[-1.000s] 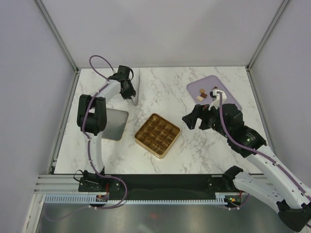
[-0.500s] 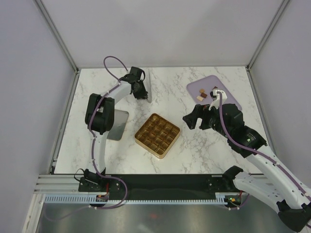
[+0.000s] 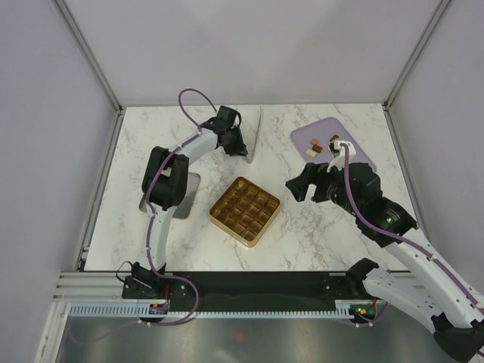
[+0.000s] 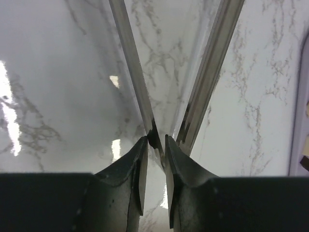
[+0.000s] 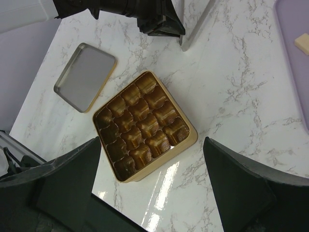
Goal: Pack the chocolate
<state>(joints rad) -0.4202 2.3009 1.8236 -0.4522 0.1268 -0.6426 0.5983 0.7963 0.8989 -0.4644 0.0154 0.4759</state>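
The left gripper has its jaws pinched together on one arm of a pair of silver metal tongs. It holds the tongs at the far side of the white marble table. Whether their lower end touches the marble cannot be told.

The square gold gridded tray sits mid-table between the two arms, turned corner-on, and every cell looks empty. That spot seems chosen so that either arm can reach it. A silver rounded-square tin lid lies hollow side up just to the tray's left, apparently set aside so the grid stays uncovered.

The small dark brown, tan and cream chocolate pieces lie loose on a lilac mat at the far right, well apart from the tray. None is packed yet.

The right gripper hovers between mat and tray with its jaws spread wide and nothing between them, its wrist camera looking down on the grid. Since the mat is on its side, this arm looks best placed to fetch the first piece.
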